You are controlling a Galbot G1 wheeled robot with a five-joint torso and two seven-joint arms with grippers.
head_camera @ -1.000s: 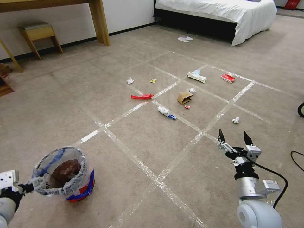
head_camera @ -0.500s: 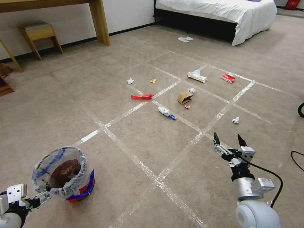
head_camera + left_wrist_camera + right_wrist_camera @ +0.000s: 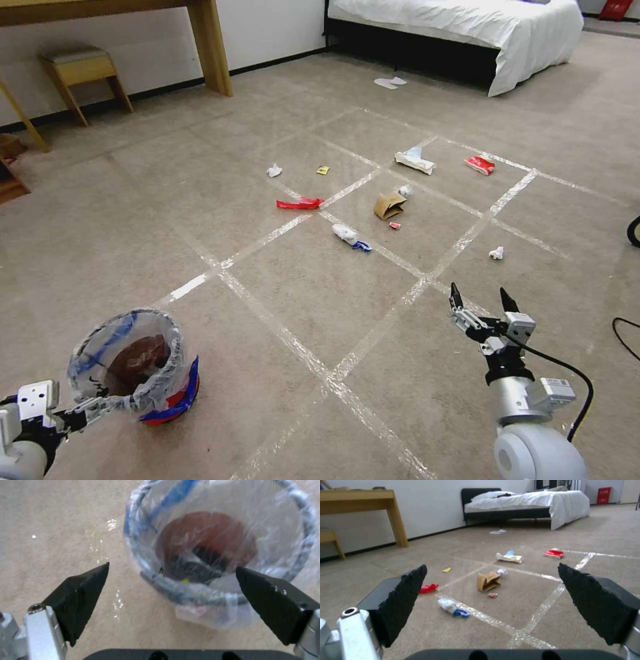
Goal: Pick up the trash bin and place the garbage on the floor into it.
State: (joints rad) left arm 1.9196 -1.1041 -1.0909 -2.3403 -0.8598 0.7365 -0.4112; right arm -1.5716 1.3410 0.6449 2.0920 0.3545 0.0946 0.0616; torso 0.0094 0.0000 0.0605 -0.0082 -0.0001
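Head view: left gripper (image 3: 100, 404), jaws apart, at the near rim of the small round red, plastic-lined trash bin (image 3: 137, 363) standing on the carpet. Right gripper (image 3: 481, 301) hovers spread. Step: grasping; next requires closing on the rim.

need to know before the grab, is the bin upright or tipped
Upright: the bin stands on its base on the carpet, mouth up. The open left gripper is at its rim.

bed (image 3: 467, 27) far right | desk (image 3: 120, 13), stool (image 3: 83, 70) far left | carpet (image 3: 300, 280) taped
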